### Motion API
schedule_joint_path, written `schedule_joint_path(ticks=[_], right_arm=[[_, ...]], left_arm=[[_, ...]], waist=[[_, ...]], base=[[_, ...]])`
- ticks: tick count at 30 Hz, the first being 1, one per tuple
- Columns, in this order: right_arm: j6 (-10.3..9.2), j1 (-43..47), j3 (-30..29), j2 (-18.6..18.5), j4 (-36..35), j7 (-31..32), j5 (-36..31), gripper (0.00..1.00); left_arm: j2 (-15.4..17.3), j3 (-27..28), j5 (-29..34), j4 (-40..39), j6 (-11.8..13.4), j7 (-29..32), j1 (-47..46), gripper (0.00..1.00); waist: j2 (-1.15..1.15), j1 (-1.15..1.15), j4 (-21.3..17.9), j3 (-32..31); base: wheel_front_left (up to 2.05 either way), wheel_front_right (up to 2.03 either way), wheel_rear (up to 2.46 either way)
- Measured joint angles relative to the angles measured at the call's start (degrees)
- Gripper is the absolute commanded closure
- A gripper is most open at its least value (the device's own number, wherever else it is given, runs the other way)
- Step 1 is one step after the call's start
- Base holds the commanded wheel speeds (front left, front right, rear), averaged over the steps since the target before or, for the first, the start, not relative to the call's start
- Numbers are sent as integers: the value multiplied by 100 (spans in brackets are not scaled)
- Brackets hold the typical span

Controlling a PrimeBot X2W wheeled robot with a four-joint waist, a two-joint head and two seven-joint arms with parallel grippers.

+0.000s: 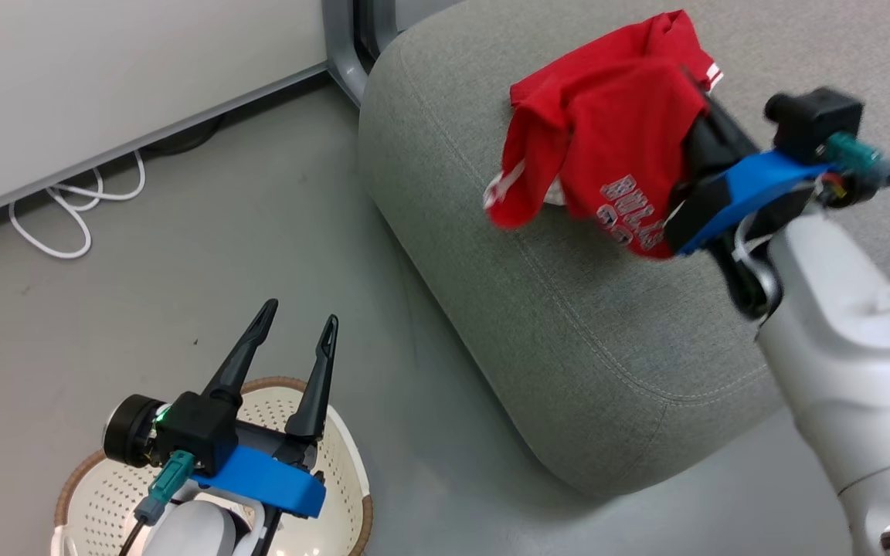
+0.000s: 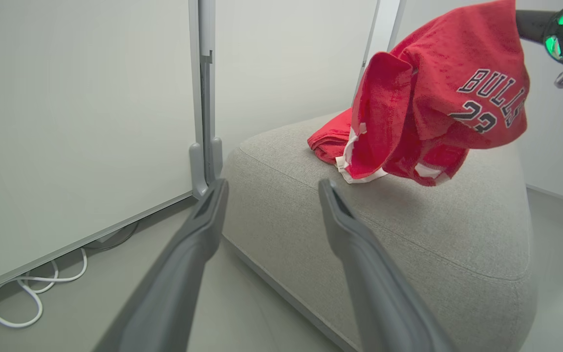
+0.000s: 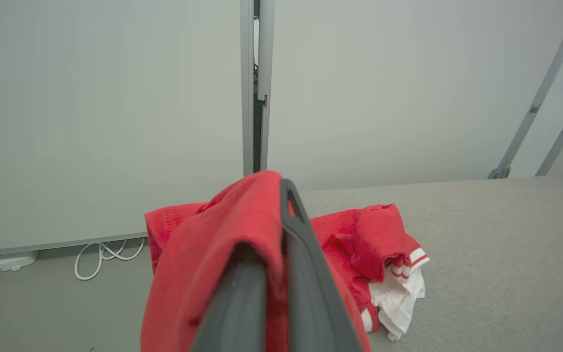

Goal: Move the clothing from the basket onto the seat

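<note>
The right claw (image 3: 281, 220) is clamped on the red BULLS garment (image 1: 607, 131), which hangs draped over the grey seat (image 1: 568, 324); whether its lowest fold touches the cushion cannot be told; a second red garment (image 3: 364, 239) with white trim lies crumpled on the seat just beyond it. The left claw (image 1: 299, 313) stands off the seat's side, fingers apart and holding nothing, above the basket (image 1: 341, 455); the basket sits on the floor near the seat.
</note>
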Motion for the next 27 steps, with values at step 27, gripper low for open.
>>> schedule_joint_path(ticks=[27], right_arm=[[0,-1932,-3460,-1079,225,19,-1366,100]], left_arm=[[967,-37,315,-2256,3,497,-882,0]], waist=[[0,1,560,2451]], base=[[0,0,0]])
